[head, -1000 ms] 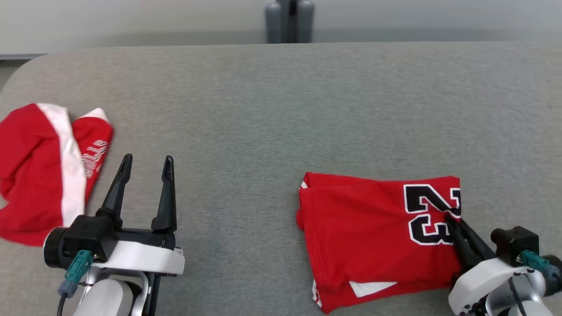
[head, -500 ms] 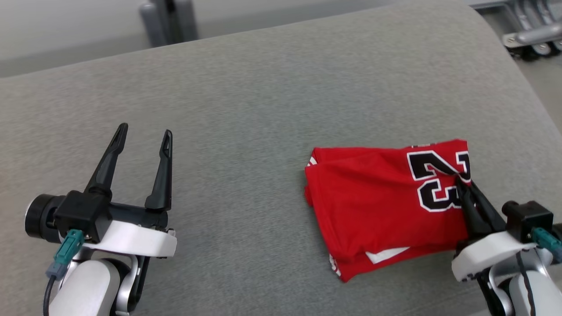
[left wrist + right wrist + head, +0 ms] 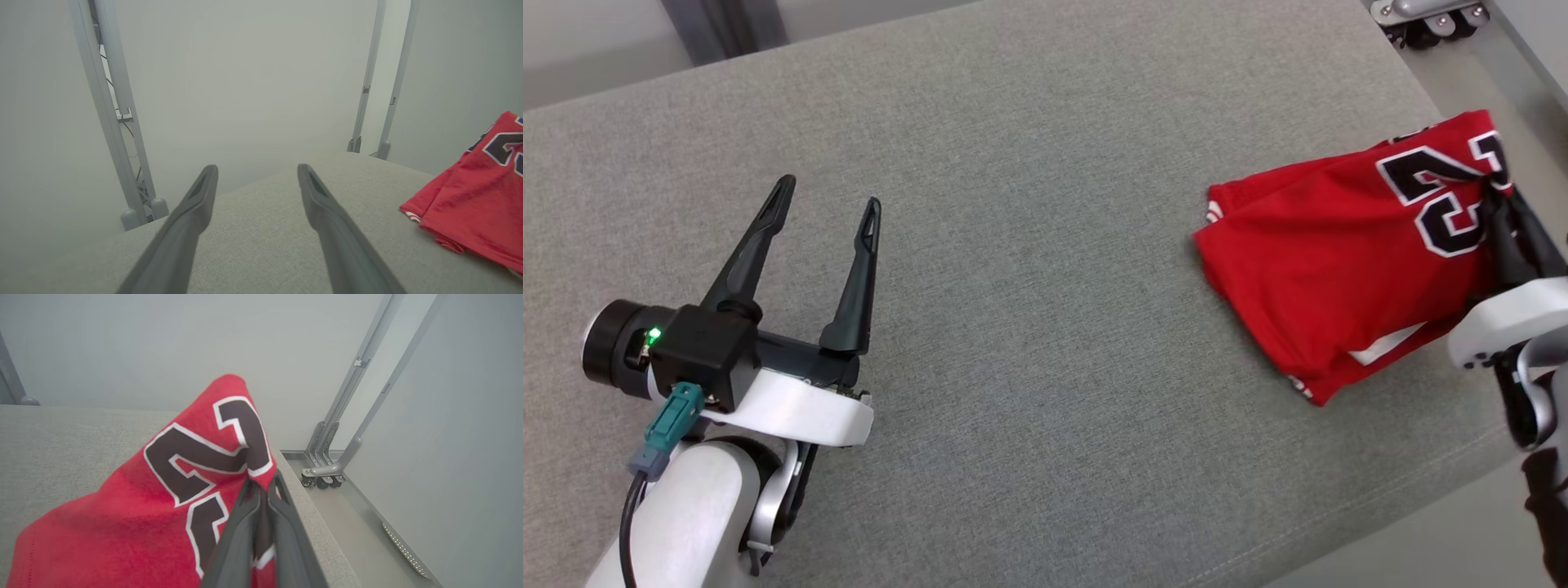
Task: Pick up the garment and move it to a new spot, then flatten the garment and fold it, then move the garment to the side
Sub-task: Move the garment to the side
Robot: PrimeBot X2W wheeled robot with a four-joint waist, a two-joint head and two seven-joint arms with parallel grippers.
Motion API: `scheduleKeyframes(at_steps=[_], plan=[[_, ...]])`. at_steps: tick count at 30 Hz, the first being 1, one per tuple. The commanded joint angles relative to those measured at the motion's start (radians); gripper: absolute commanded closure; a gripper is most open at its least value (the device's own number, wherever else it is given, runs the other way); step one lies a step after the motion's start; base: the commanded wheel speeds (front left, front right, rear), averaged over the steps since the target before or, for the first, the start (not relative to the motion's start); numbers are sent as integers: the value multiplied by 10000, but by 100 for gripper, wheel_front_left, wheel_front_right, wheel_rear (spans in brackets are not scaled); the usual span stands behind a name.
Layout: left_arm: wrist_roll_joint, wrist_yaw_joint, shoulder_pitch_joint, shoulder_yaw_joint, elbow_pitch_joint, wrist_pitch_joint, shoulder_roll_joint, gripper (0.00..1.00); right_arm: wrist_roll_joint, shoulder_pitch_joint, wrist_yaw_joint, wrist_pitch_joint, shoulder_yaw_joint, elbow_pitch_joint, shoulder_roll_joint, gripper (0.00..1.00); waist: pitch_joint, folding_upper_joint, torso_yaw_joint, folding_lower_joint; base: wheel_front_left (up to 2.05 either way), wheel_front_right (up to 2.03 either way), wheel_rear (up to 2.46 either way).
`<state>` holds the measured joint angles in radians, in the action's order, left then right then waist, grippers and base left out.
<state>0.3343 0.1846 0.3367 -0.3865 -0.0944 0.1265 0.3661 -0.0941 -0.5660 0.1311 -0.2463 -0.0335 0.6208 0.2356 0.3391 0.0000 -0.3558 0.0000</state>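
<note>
The right gripper (image 3: 1496, 194) has its two dark fingers pressed together on the red garment (image 3: 1327, 253), pinching the cloth at the black, white-edged number 23 (image 3: 1437, 196). In the right wrist view the gripper (image 3: 262, 482) bites just below the first digit, and the garment (image 3: 122, 522) rises to a peak above the fingertips, with the rest sloping down to the left. It is folded into a thick bundle near the right end of the grey cloth-covered table (image 3: 1029, 245), with a strip of white trim (image 3: 1384, 347) showing at its near edge.

The left gripper (image 3: 827, 192) hangs over the left part of the table with its fingers spread wide and nothing between them. It is well apart from the garment. The left wrist view shows the same gripper (image 3: 257, 168) above the grey surface (image 3: 261, 245), with the garment (image 3: 474, 196) far to one side.

Beyond the table's right end stands a grey metal frame on casters (image 3: 322, 479).

The right fingers cover part of the number. The right arm is cut off at the head view's edge. How much of the bundle rests on the table cannot be told.
</note>
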Motion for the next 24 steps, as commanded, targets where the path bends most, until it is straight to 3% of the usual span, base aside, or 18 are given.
scheduleKeyframes(at_steps=[1, 6, 7, 8, 9, 17, 24], plan=[[-85, -81, 189, -13, -25, -10, 49, 0, 56, -266, -7, -91, -101, 304, 144, 100, 112, 0, 98, 0, 0, 0, 0], [-129, -77, 347, -77, -40, -41, 82, 0, 211, -1032, -7, -175, -454, 1368, 395, 96, 324, 0, 200, 0, 0, 0, 0], [-132, -62, 366, -74, -42, -55, 87, 0, 317, -1152, -7, -180, -489, 1371, 431, 79, 362, 0, 211, 0, 0, 0, 0], [-137, -51, 392, -79, -47, -60, 90, 0, 261, -1289, -7, -184, -600, 1195, 370, 34, 399, 0, 222, 0, 0, 0, 0], [-138, -42, 414, -82, -45, -68, 100, 0, 333, -1259, -7, -183, -673, 1150, 341, 0, 426, 0, 232, 0, 0, 0, 0], [-44, 24, 436, -37, 48, 83, 90, 0, 681, -872, -7, -188, -1314, 615, 46, 0, 371, 0, 358, 0, 0, 0, 0], [147, 142, 129, 63, 287, 388, -27, 0, 284, 52, -7, -178, -1483, -1452, -636, 0, -132, 0, 753, 0, 0, 0, 0]])
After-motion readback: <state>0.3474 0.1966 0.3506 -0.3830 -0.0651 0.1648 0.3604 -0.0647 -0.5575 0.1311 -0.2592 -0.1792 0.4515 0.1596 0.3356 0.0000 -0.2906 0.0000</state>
